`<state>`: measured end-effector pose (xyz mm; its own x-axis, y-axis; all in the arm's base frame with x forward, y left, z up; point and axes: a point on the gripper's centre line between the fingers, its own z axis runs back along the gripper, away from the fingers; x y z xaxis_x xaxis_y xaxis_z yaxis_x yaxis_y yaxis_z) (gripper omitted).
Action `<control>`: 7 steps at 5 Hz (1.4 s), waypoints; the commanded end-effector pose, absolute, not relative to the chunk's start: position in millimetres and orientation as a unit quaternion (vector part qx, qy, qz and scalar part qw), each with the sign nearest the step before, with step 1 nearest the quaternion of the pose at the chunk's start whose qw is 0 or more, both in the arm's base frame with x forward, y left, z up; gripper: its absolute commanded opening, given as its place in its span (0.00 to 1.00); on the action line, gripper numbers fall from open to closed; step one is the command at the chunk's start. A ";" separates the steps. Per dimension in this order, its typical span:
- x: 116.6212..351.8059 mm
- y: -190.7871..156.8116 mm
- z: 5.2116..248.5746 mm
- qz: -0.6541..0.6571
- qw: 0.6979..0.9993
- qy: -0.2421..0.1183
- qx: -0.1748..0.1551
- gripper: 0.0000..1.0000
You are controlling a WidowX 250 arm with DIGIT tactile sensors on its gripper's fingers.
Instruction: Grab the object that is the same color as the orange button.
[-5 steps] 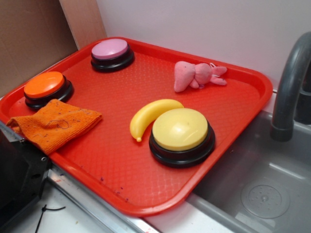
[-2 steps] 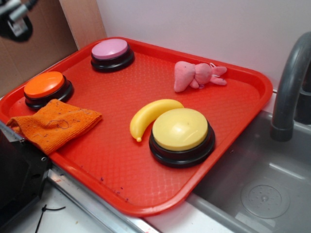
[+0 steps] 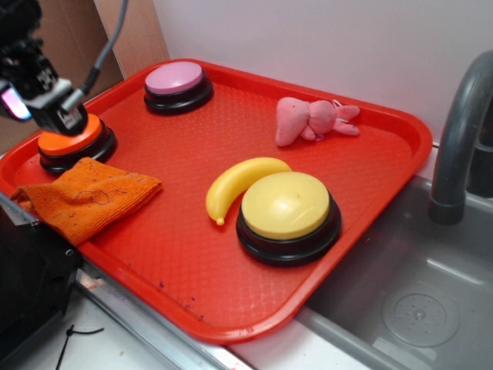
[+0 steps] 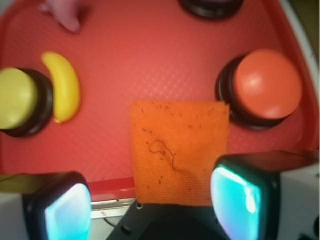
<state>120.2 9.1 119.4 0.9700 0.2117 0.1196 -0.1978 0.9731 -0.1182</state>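
The orange rag point(image 3: 88, 196) lies flat at the tray's front left corner, with a dark thread mark on it. In the wrist view the rag point(image 4: 180, 150) lies below and between my fingers. The orange button point(image 3: 71, 135) stands just behind the rag and shows at the right in the wrist view point(image 4: 267, 82). My gripper point(image 3: 38, 112) hangs above the tray's left edge, over the orange button and the rag. In the wrist view the gripper point(image 4: 152, 202) is open and empty, its jaws wide apart, well above the rag.
The red tray point(image 3: 370, 208) also holds a pink-topped button point(image 3: 177, 81), a pink plush toy point(image 3: 312, 119), a banana point(image 3: 239, 181) and a yellow button point(image 3: 286, 208). A grey sink point(image 3: 416, 301) and faucet point(image 3: 462, 131) are at the right. A black box point(image 3: 27, 285) stands at the front left.
My gripper has come into view from the upper left and moved down and right, over the orange button and the rag. The objects on the tray have not moved.
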 end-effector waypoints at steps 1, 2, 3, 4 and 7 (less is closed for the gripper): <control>117.2 18.2 51.8 0.133 0.989 0.011 -0.063 1.00; 113.6 22.3 29.4 0.142 0.988 0.049 -0.030 1.00; 112.3 25.1 22.5 0.146 0.987 0.064 -0.005 1.00; 112.7 23.1 19.9 0.157 0.985 0.068 0.010 0.00; 115.8 22.4 26.5 0.152 0.985 0.078 0.016 0.00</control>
<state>115.1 21.3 25.5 0.9354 0.3126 -0.1651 -0.3089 0.9499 0.0483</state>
